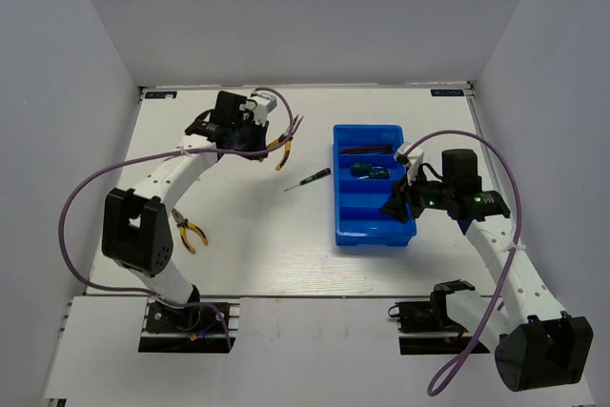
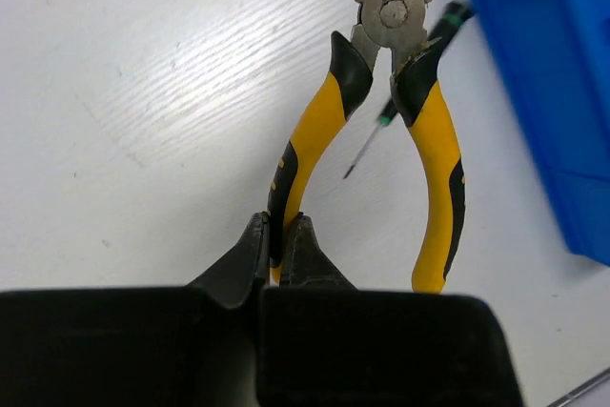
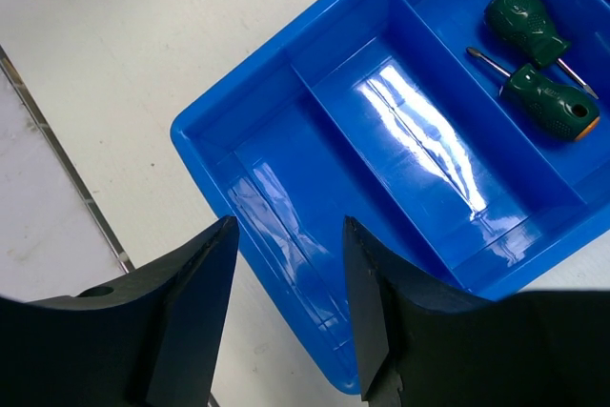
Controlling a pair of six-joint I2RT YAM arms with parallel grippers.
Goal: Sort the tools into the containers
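Note:
My left gripper [image 1: 264, 136] [image 2: 278, 235] is shut on one handle of the yellow-handled pliers [image 1: 284, 146] [image 2: 381, 92] and holds them above the table, left of the blue tray [image 1: 374, 226] [image 2: 543, 73]. A slim dark-green tool [image 1: 311, 179] [image 2: 381, 126] lies on the table below them. My right gripper [image 1: 396, 205] [image 3: 291, 235] hangs open and empty over the tray's near compartments [image 3: 286, 140]. Two green-handled screwdrivers [image 1: 370, 170] [image 3: 522, 18] lie in the second compartment from the far end. Thin reddish-brown tweezers lie in the farthest one.
A second pair of yellow-handled pliers [image 1: 191, 233] lies on the table near the left arm's base. White walls close in the table at the back and on both sides.

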